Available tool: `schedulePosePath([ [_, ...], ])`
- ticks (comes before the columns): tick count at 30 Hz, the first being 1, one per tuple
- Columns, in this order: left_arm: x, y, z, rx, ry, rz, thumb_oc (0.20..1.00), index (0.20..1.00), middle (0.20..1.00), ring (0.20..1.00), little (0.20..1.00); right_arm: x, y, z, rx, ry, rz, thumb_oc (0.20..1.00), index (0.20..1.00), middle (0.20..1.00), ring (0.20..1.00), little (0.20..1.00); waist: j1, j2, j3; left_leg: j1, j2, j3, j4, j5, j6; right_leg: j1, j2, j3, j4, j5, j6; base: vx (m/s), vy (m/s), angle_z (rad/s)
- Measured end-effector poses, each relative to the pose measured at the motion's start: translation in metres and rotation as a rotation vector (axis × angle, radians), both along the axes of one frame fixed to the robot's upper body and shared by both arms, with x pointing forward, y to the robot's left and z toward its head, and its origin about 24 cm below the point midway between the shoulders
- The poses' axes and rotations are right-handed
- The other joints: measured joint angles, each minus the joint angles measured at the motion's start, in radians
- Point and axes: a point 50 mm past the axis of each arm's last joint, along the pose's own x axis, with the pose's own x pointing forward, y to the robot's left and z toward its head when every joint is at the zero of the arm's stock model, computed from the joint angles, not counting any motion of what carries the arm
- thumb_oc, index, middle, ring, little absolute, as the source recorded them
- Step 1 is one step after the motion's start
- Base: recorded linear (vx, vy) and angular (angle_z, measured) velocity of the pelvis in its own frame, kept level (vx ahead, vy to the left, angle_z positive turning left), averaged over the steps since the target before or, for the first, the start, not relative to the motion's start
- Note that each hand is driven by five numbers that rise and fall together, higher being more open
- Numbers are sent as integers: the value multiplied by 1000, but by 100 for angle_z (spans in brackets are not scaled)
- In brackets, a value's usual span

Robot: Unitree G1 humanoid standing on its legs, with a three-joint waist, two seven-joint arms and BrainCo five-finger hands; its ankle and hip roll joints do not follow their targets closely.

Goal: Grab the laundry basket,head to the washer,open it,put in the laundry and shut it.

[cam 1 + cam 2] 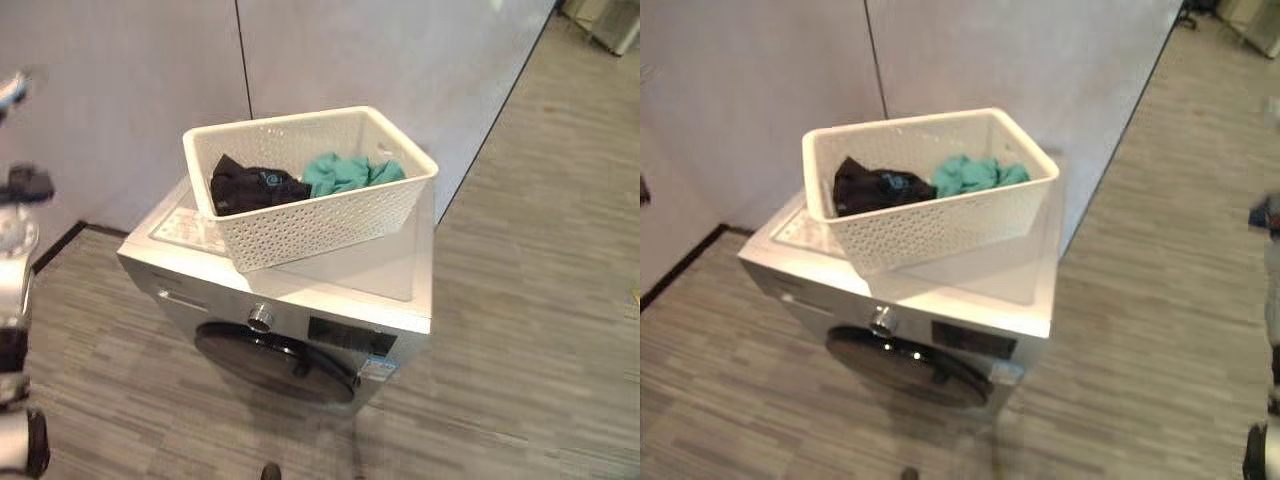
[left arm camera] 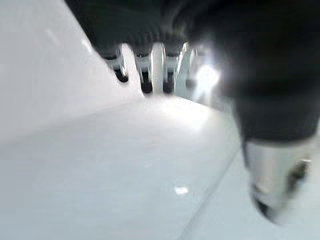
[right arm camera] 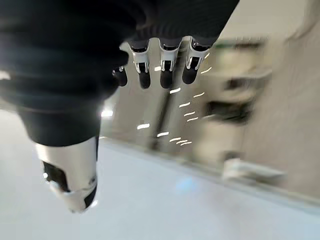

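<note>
basket on the washer top, both hands empty and clear of it

white perforated laundry basket [image 1: 310,185] sits on top of the silver washer [image 1: 380,275], turned a little askew to the washer's edges. inside it: a black garment [image 1: 255,188] toward the robot's left, a teal garment [image 1: 350,172] beside it toward the right. round dark door [image 1: 275,362] on the washer front is closed, with a knob [image 1: 261,318] above it.

left hand [image 2: 145,70]: in its wrist view the fingers hang relaxed and hold nothing, pale wall beyond. right hand [image 3: 160,62]: the same, fingers slack, thumb apart, nothing held, only floor and room past them.

judgement: the basket is already set down and let go. to grab it again well, bring the hands in on the basket's two short ends, level with each other, and curl fingers under the rolled rim rather than squeezing the perforated walls, which likely flex. lift straight up so it does not drag on the washer top, and keep it flat; the clothes lie loose and could spill if it tips.
</note>
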Motion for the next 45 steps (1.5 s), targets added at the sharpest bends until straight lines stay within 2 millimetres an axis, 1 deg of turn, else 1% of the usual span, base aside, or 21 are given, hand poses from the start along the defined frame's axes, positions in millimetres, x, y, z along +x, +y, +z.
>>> schedulePosePath([
  [3,-31,15,-82,-211,157,102,1000,1000,1000,1000,1000,-30,-4,-62,82,164,-35,1000,1000,1000,1000,1000,-1,22,25,-1,17,5,0,2,-6,0,18,1,-2,1,-8,-91,-262,-3],
  [7,-66,1,-176,-477,399,112,1000,1000,1000,1000,1000,-71,5,-133,184,388,-72,1000,1000,1000,1000,1000,5,17,64,-9,41,-20,2,8,-24,4,48,-16,1,-2,-35,-163,-217,16],
  [10,-78,-27,-244,-755,523,58,1000,1000,1000,1000,1000,-86,22,-174,281,497,-58,1000,1000,1000,1000,1000,8,4,98,-56,43,-41,62,22,-45,-8,66,-42,21,-13,-55,-258,-170,31],
  [13,-93,-86,-330,-994,906,-27,1000,1000,1000,1000,1000,-81,59,-219,370,653,40,1000,1000,1000,1000,1000,1,-22,147,-124,54,-1,108,94,-87,-54,85,-93,89,-28,-101,-264,-164,46],
  [14,-94,-95,-337,-1010,952,-51,1000,1000,1000,1000,1000,-75,68,-223,387,653,61,1000,1000,1000,1000,1000,-1,-36,154,-134,65,7,108,116,-95,-81,72,-97,108,-24,-121,-144,-71,44],
  [15,-91,-111,-346,-1042,1009,-109,1000,1000,1000,1000,1000,-71,81,-232,426,665,88,1000,1000,1000,1000,1000,-3,-72,172,-176,59,37,107,202,-156,-117,56,-126,127,-39,-155,-114,-34,43],
  [16,-89,-117,-350,-1054,1033,-131,1000,1000,1000,1000,1000,-68,87,-237,445,669,97,1000,1000,1000,1000,1000,-6,-95,188,-228,66,74,265,114,-104,-120,45,-143,120,-7,-172,-114,-36,40],
  [17,-94,-121,-357,-1071,1089,-131,1000,1000,1000,1000,1000,-67,97,-245,477,690,110,1000,1000,1000,1000,1000,-4,-114,183,-268,84,100,496,24,-16,-111,37,-141,106,6,-176,-59,41,19],
  [18,-101,-126,-365,-1103,1126,-124,1000,1000,1000,1000,1000,-67,105,-251,487,715,129,1000,1000,1000,1000,1000,-16,-116,182,-244,102,97,630,-29,-10,-93,38,-142,95,10,-181,-37,73,16],
  [20,-109,-138,-375,-1165,1166,-111,1000,1000,1000,1000,1000,-72,111,-266,485,795,126,1000,1000,1000,1000,1000,-39,-98,174,-159,128,90,692,-52,-16,-87,44,-138,96,10,-182,-20,74,11],
  [23,-105,-158,-383,-1192,1235,-158,1000,1000,1000,1000,1000,-80,118,-284,476,917,136,1000,1000,1000,1000,1000,-67,-49,150,3,151,94,557,-50,-23,-116,72,-117,88,33,-175,-36,162,-16],
  [27,-92,-171,-384,-1129,1305,-218,1000,1000,1000,1000,1000,-88,128,-305,459,1052,131,1000,1000,1000,1000,1000,-60,-30,125,167,97,4,270,-103,-42,-143,78,-74,86,90,-144,-188,266,-39],
  [29,-86,-176,-383,-1086,1334,-246,1000,1000,1000,1000,1000,-86,135,-308,467,1058,140,1000,1000,1000,1000,1000,-68,-30,120,165,74,-22,242,-149,-65,-165,68,-57,95,118,-126,-254,307,-25],
  [30,-89,-179,-386,-1054,1384,-255,1000,1000,1000,1000,1000,-82,134,-306,451,1056,146,1000,1000,1000,1000,1000,-61,-16,106,179,49,-46,162,-145,-30,-202,60,-49,120,117,-118,-257,299,-25],
  [31,-86,-188,-386,-1017,1411,-296,1000,1000,1000,1000,1000,-75,138,-303,432,1045,171,1000,1000,1000,1000,1000,-87,21,84,175,40,-30,115,-177,-31,-252,54,-49,148,130,-91,-346,400,-46],
  [34,-84,-189,-385,-930,1449,-333,1000,1000,1000,1000,1000,-58,158,-291,324,1013,293,1000,1000,1000,1000,1000,-83,15,77,173,-64,-14,61,-207,29,-327,-23,8,166,208,-21,-319,286,-34],
  [38,-103,-181,-390,-914,1499,-292,1000,1000,1000,1000,1000,-52,176,-285,239,1011,411,1000,1000,1000,1000,1000,-55,1,81,148,-102,49,74,-175,81,-341,-125,-134,142,107,77,-238,96,-44],
  [41,-108,-174,-390,-909,1500,-269,1000,1000,1000,1000,1000,-44,185,-275,166,976,470,1000,1000,1000,1000,1000,-42,15,90,110,-88,47,69,-142,113,-361,-134,-130,280,82,64,-187,59,4],
  [43,-105,-175,-388,-908,1474,-287,1000,1000,1000,1000,1000,-35,188,-258,66,920,543,1000,1000,1000,1000,1000,-22,29,100,85,-60,15,71,-112,92,-335,-100,-67,458,-9,68,-57,-44,43],
  [44,-104,-176,-387,-907,1467,-300,1000,1000,1000,1000,1000,-32,189,-252,28,906,576,1000,1000,1000,1000,1000,-7,34,98,74,-46,-12,71,-104,83,-272,-82,-50,461,-60,69,-47,-84,48],
  [45,-105,-176,-386,-896,1464,-313,1000,1000,1000,1000,1000,-26,192,-248,-12,893,601,1000,1000,1000,1000,1000,17,20,88,58,-46,-28,69,-103,77,-190,-81,-46,351,-92,61,-52,-82,34],
])
